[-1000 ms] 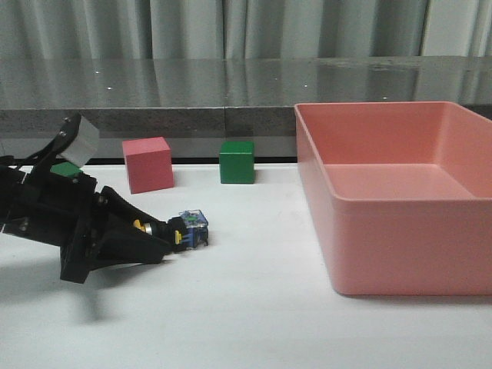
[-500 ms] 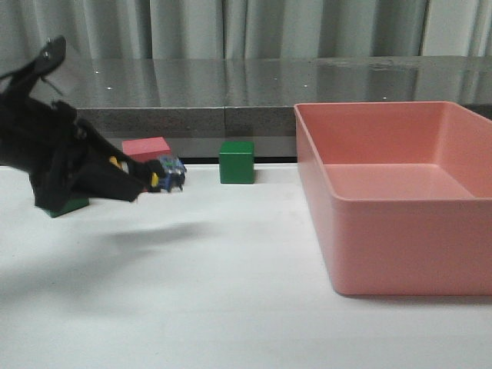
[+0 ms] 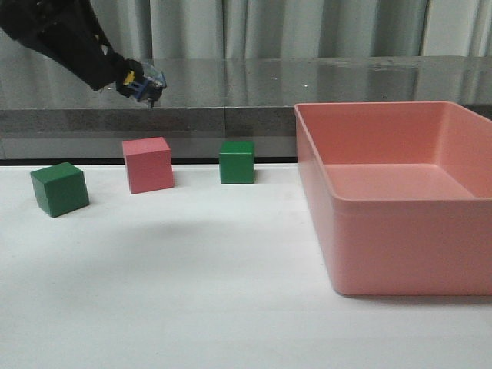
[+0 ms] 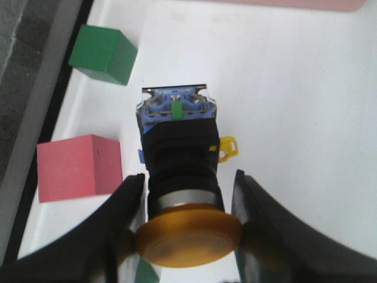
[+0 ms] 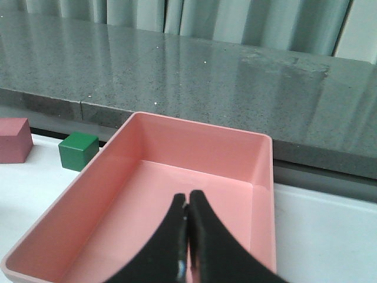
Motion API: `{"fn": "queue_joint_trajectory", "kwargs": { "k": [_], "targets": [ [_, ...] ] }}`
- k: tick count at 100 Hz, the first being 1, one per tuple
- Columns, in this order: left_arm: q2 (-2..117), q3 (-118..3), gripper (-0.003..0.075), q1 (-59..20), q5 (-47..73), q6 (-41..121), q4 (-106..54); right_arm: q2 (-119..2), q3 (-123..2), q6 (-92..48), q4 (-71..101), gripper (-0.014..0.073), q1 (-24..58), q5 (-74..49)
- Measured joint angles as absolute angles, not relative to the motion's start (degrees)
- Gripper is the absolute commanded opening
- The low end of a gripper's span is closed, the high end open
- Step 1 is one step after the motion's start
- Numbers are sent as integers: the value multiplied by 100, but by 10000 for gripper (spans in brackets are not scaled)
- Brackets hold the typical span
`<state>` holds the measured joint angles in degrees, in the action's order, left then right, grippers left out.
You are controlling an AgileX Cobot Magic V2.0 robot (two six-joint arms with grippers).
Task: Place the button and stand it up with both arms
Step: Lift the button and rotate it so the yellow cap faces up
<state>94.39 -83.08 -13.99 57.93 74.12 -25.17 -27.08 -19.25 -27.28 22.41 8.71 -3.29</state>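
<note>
Button [image 3: 144, 83] is in the air at far left, high over the table [image 3: 231, 307], clamped in the left gripper [image 3: 123, 77]. Left wrist view shows the hold: fingers [image 4: 126, 206] pinch the black body just behind the yellow cap [image 4: 188, 233], blue base [image 4: 175, 109] pointing out past the tips. So it's held sideways along the gripper axis, not upright. My read: that hold can stand it directly once the gripper turns to point down, so neither a handover nor a re-grip by the other arm is needed.

Right gripper [image 5: 187, 236] is empty, fingers pressed together, hovering over the pink bin [image 5: 259, 177]. Not in the front view at all, only its own wrist camera shows it.

Front view gives height and layout: pink cube [image 3: 147, 164] and two green cubes [image 3: 59, 188], [image 3: 237, 161] on the table, well below the button. It can't resolve the grip. Left wrist view gives the grip, plus the pink cube [image 4: 79, 168] and one green cube [image 4: 103, 54] underneath, but no sense of height.

Risk: narrow contact on a round body, could roll or slip during placement.
</note>
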Motion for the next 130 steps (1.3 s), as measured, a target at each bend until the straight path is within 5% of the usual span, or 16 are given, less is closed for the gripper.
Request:
{"fn": "queue_joint_trajectory", "kwargs": {
  "k": [50, 130],
  "targets": [
    [10792, -9417, -19, -2884, 7032, 5312, 1008, -2708, -1925, -2728, 2241, -61, 871, -329],
    [11487, -9428, -18, -3822, 7009, 4460, 1618, -2708, -1925, -2728, 2241, -61, 871, -329]
  ]
}}
